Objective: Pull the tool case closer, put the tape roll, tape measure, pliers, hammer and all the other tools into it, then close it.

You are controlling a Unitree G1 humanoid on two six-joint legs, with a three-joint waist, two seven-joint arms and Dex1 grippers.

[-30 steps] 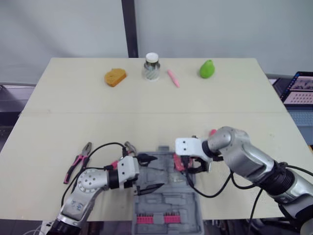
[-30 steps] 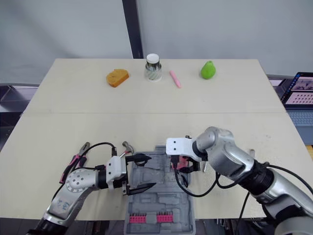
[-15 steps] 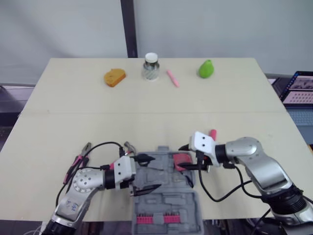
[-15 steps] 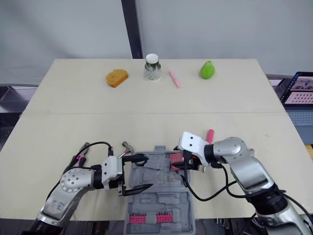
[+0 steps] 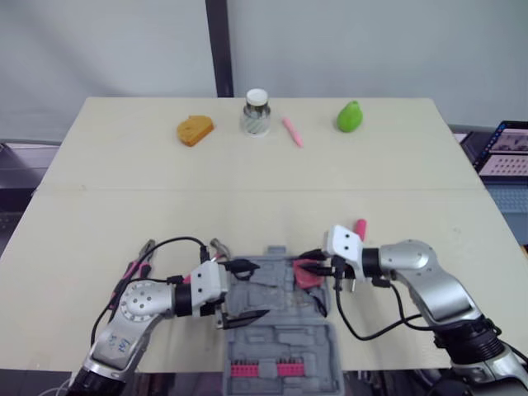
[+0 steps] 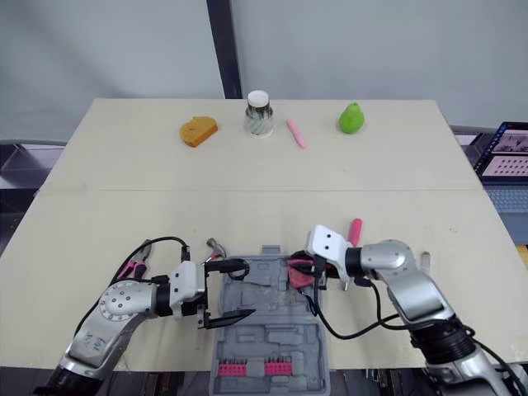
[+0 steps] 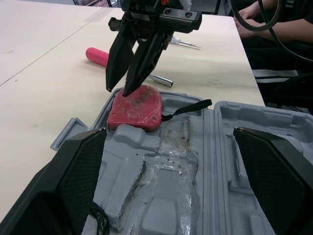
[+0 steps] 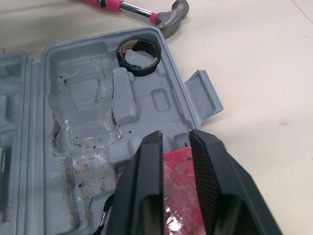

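Observation:
The grey tool case (image 5: 280, 334) lies open at the table's near edge. A red tape measure (image 7: 136, 108) rests in its far right corner, and a black tape roll (image 8: 138, 55) sits in a round pocket. My right gripper (image 7: 121, 89) hovers at the tape measure's far edge, its fingers nearly together with nothing between them. My left gripper (image 5: 254, 290) stands open over the case's left side. The hammer (image 8: 168, 22) lies just beyond the case's far left corner, and pink-handled pliers (image 5: 132, 276) lie further left. A pink-handled screwdriver (image 5: 360, 227) lies to the right of the case.
Along the table's far edge stand a piece of bread (image 5: 194, 129), a jar (image 5: 256, 111), a pink pen (image 5: 292, 131) and a green pear (image 5: 349, 116). A row of pink bits (image 5: 264, 369) sits in the case's near half. A laptop (image 5: 507, 148) stands off the table's right.
My right gripper's fingers have closed from wide open to nearly together, and its arm has swung out to the right. The tape measure stays in the case. The left gripper has shifted slightly left.

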